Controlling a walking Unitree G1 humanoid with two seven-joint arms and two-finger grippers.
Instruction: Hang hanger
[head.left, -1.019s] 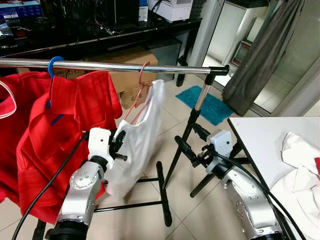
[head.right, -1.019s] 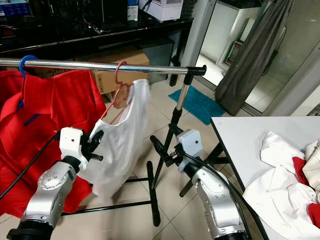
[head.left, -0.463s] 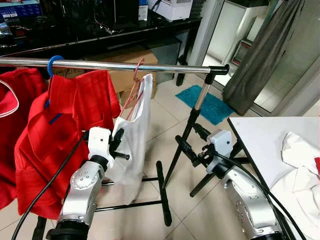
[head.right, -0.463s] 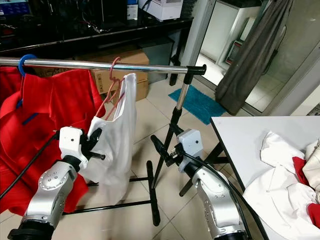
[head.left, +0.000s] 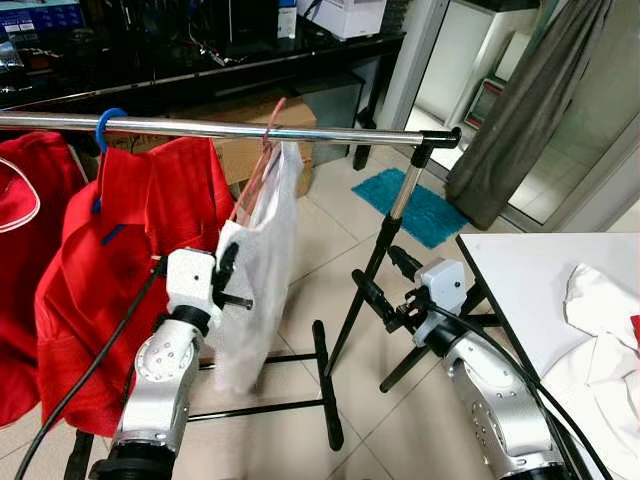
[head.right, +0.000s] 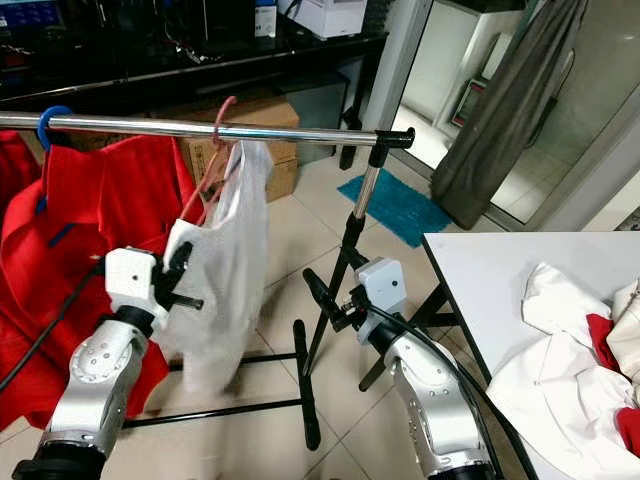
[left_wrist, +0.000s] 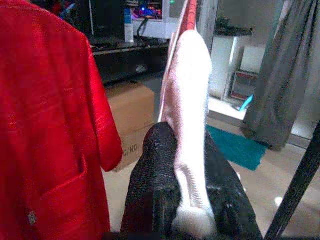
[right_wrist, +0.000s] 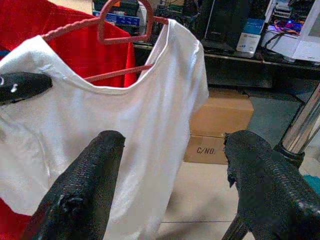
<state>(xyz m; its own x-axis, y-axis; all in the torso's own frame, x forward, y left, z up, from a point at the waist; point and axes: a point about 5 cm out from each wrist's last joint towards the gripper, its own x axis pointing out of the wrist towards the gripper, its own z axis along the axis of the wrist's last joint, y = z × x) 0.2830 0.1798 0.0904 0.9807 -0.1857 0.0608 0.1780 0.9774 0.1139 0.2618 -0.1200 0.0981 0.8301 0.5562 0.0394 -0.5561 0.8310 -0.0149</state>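
A pink hanger (head.left: 268, 125) hooks over the chrome rail (head.left: 340, 135) and carries a white shirt (head.left: 258, 250), which hangs edge-on towards me. My left gripper (head.left: 232, 283) is shut on the shirt's near edge, high on the garment. In the left wrist view the two black fingers (left_wrist: 155, 175) pinch the white cloth (left_wrist: 192, 100) between them. My right gripper (head.left: 372, 266) stands open beside the rack's upright post, to the right of the shirt and apart from it. Its fingers (right_wrist: 95, 170) are spread wide, and the white shirt (right_wrist: 150, 115) and pink hanger (right_wrist: 120, 37) lie beyond them.
A red shirt (head.left: 140, 230) on a blue hanger (head.left: 106, 122) hangs left of the white one, with more red cloth further left. The rack's black legs (head.left: 325, 380) cross the tiled floor. A white table (head.left: 520, 270) with crumpled clothes (head.left: 600, 350) is at the right. Cardboard boxes (head.left: 240, 160) sit behind.
The hanger's hook has slid a little left along the rail. The white shirt has swung from slanted to nearly vertical and edge-on. My left gripper moved left with it; the right arm stayed put.
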